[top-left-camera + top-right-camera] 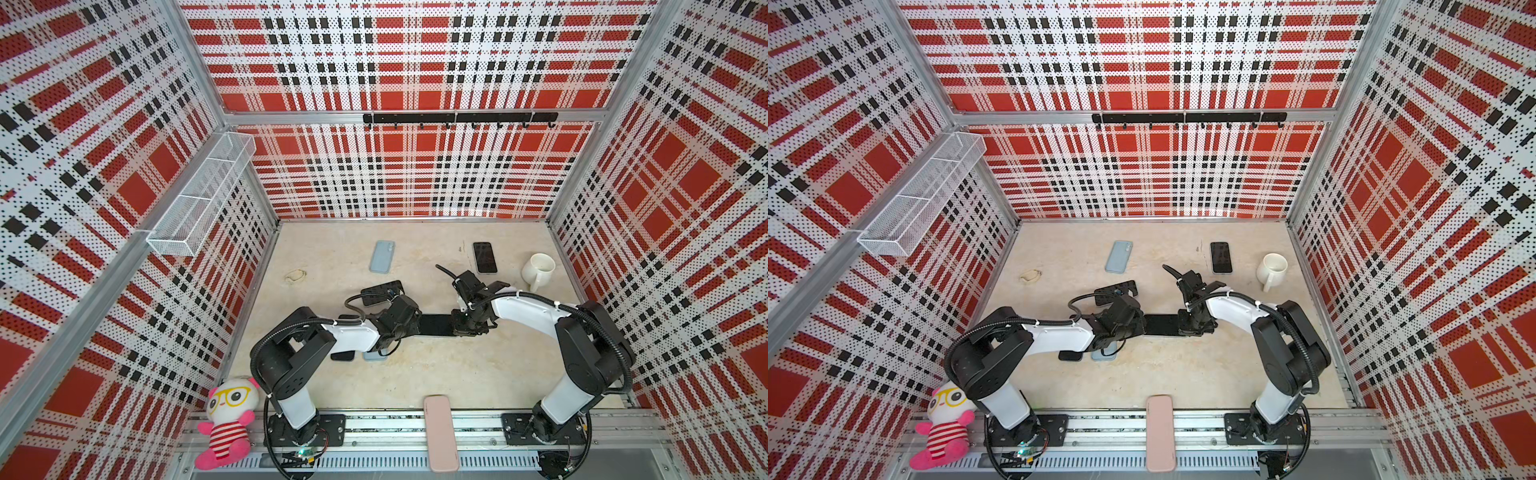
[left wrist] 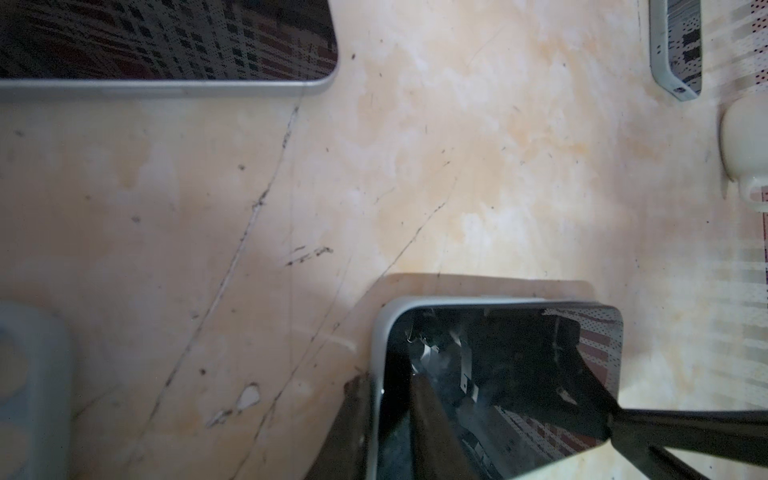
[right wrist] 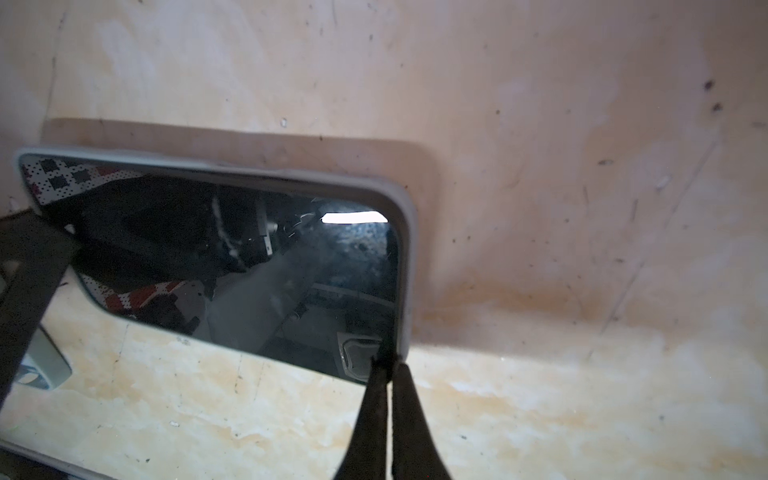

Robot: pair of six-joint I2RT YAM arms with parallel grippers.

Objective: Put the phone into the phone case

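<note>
Between the two arms, the dark phone [image 1: 436,325] is hanging just above the table [image 1: 415,374]. The left gripper [image 2: 388,390] is clamping one end, while the right gripper [image 3: 384,362] is pinching the opposite corner, its fingers almost touching.

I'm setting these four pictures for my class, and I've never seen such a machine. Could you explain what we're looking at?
The machine is two robot arms, a left arm and a right arm, mounted at the near edge of a table. Both top views look down from overhead. The other two pictures come from a camera on each arm's wrist. Between the arms a dark phone with a pale rim is held: the left pincer nips one short edge and the right pincer nips a corner. Lying on the table are a pale blue case, a black phone and a white mug.
</note>
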